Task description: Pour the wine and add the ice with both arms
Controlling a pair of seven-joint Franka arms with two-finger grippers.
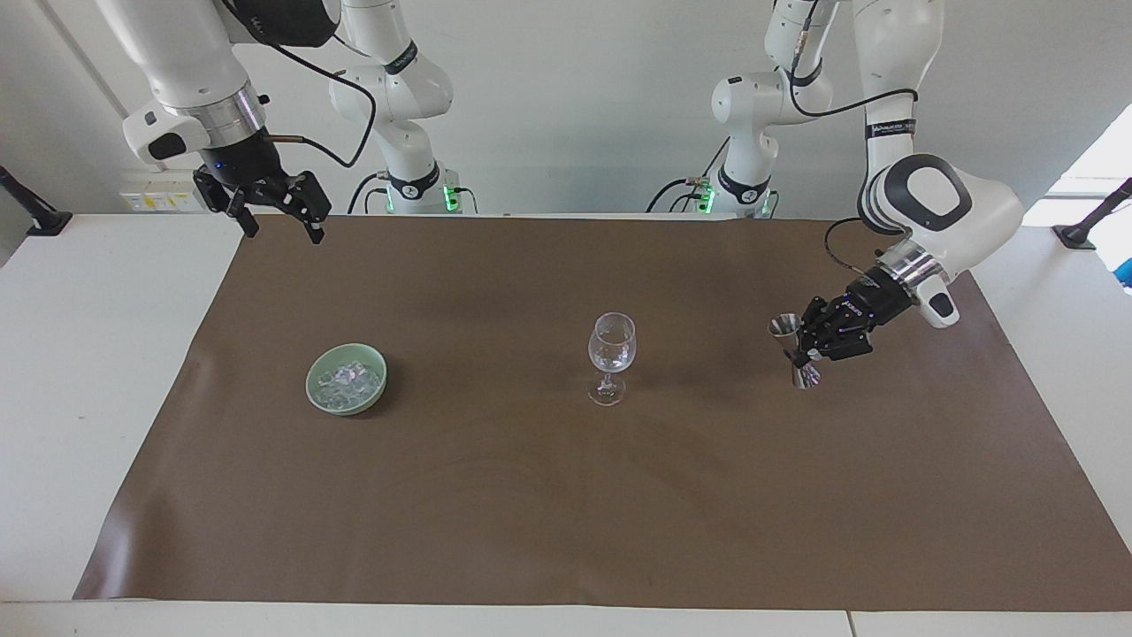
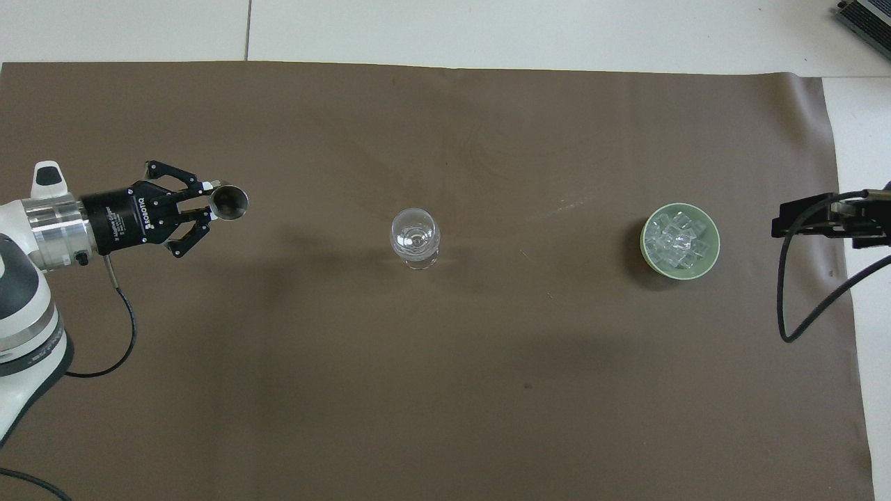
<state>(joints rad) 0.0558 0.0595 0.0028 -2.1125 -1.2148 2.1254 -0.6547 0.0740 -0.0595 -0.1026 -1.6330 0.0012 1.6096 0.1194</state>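
A clear stemmed wine glass (image 1: 612, 347) stands upright mid-mat; it also shows in the overhead view (image 2: 415, 238). The ice (image 1: 348, 380) is heaped in a pale green bowl (image 1: 312, 389) toward the right arm's end, also in the overhead view, ice (image 2: 676, 240) and bowl (image 2: 644, 243). My left gripper (image 1: 806, 352) is shut on a small metal jigger (image 1: 785, 327), held slightly tilted low over the mat, beside the glass toward the left arm's end; gripper (image 2: 209, 206) and jigger (image 2: 228, 202) show from overhead too. My right gripper (image 1: 285, 234) waits open and empty, raised over the mat's edge (image 2: 811, 219).
A brown mat (image 1: 566, 513) covers most of the white table (image 1: 97, 372). Black clamps stand at both table ends near the robots. A black cable hangs from the right wrist.
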